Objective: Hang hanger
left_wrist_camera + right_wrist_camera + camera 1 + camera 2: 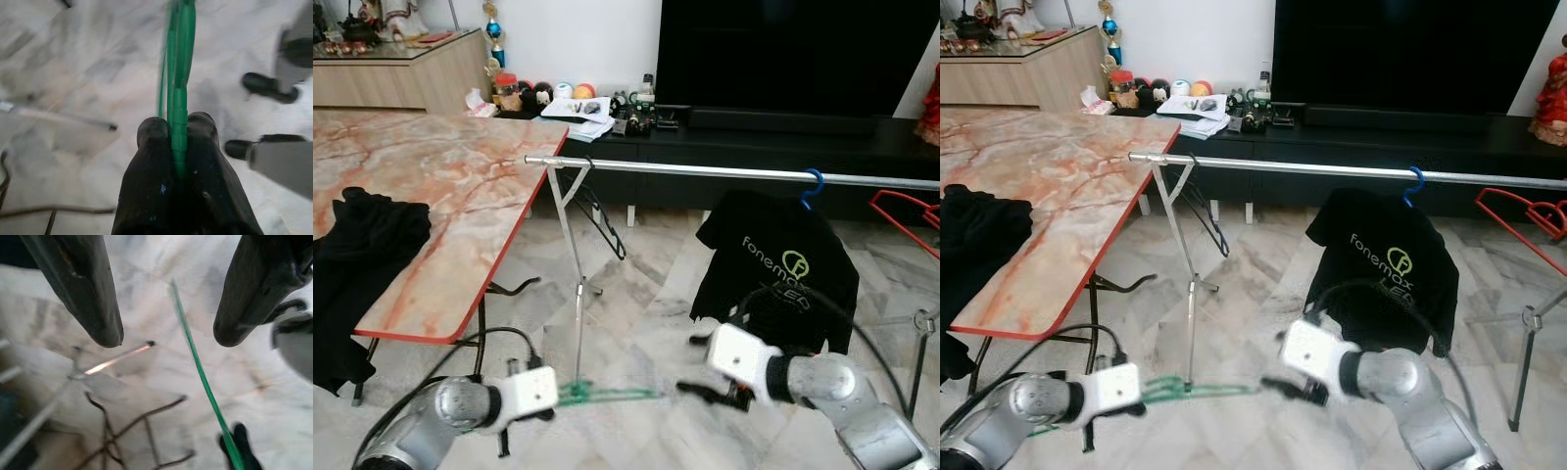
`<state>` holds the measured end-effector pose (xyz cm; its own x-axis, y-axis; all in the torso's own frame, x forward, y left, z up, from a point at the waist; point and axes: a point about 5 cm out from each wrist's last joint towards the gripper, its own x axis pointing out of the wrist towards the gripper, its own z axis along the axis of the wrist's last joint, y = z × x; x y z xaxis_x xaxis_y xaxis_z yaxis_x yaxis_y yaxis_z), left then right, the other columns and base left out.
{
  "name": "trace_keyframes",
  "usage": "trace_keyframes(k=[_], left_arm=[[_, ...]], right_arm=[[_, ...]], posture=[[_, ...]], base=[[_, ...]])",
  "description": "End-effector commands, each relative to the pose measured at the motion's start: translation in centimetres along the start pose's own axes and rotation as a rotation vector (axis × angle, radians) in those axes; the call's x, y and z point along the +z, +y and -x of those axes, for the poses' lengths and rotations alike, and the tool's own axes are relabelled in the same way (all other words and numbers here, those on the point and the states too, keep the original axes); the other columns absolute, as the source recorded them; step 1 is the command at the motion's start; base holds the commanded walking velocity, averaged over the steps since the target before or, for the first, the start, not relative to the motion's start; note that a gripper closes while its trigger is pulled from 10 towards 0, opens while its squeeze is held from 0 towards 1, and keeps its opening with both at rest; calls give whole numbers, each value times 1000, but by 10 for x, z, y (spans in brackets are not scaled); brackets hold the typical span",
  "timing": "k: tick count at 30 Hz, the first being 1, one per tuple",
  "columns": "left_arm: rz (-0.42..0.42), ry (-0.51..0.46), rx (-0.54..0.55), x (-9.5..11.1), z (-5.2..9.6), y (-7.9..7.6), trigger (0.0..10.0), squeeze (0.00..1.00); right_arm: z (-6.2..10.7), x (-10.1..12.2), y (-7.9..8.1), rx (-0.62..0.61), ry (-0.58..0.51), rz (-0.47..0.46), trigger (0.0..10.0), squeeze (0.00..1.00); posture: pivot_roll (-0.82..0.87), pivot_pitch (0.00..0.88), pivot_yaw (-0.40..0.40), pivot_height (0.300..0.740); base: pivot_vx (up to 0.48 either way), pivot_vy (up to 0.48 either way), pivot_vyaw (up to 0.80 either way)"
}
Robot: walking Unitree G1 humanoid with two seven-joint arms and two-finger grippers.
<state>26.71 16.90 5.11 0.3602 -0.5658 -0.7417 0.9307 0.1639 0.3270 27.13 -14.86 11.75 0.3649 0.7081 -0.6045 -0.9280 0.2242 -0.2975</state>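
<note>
- Hanger (607,395): green and thin, low in front of you at about 6 o'clock, over the floor, well below the rail (705,170).
- Your left gripper (178,142) is squeezed tight on one end of it.
- Your right gripper (168,340) is wide open and holds nothing. The green bar ends short of its fingers.
- The shirt (778,269) hangs on the rail at about 2 o'clock, on a blue hook (813,186).
- Watch out: the hanger is skinny, so it could twist or slip when you lift it.
- You could bump the rail's pole (573,264) and knock the rack.
- The hook may miss the rail if it points the wrong way.
</note>
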Motion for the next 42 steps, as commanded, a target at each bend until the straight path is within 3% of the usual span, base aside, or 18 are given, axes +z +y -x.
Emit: trace_keyframes(k=[1,3,12,21,40,41,42], left_arm=[[-21,-28,-53,12,-2,-4,10000,0],[-39,-82,-116,35,-6,-8,10000,0],[-70,-197,-148,75,-3,-2,10000,0],[-72,-194,-154,80,-2,-2,10000,0],[-136,-272,-244,116,16,-8,10000,0],[-135,-266,-245,116,16,-8,10000,0],[-135,-264,-246,116,16,-8,10000,0]], right_arm=[[-2,10,3,68,-34,36,10000,0],[-8,13,8,144,-68,25,10000,0],[-11,12,20,250,-83,8,10000,0],[-4,5,19,273,-36,30,10000,0],[-5,-3,18,276,12,54,10000,0],[-6,-3,17,270,13,55,0,0],[-6,-4,17,267,14,55,0,0]], posture=[[35,0,-36,740],[43,0,-48,740],[36,0,-68,740],[28,0,-74,740],[32,0,-79,740],[32,0,-78,740],[32,0,-78,740]], base=[[0,0,0],[0,0,0],[0,0,0],[0,0,0],[0,0,0],[0,0,0],[0,0,0]])
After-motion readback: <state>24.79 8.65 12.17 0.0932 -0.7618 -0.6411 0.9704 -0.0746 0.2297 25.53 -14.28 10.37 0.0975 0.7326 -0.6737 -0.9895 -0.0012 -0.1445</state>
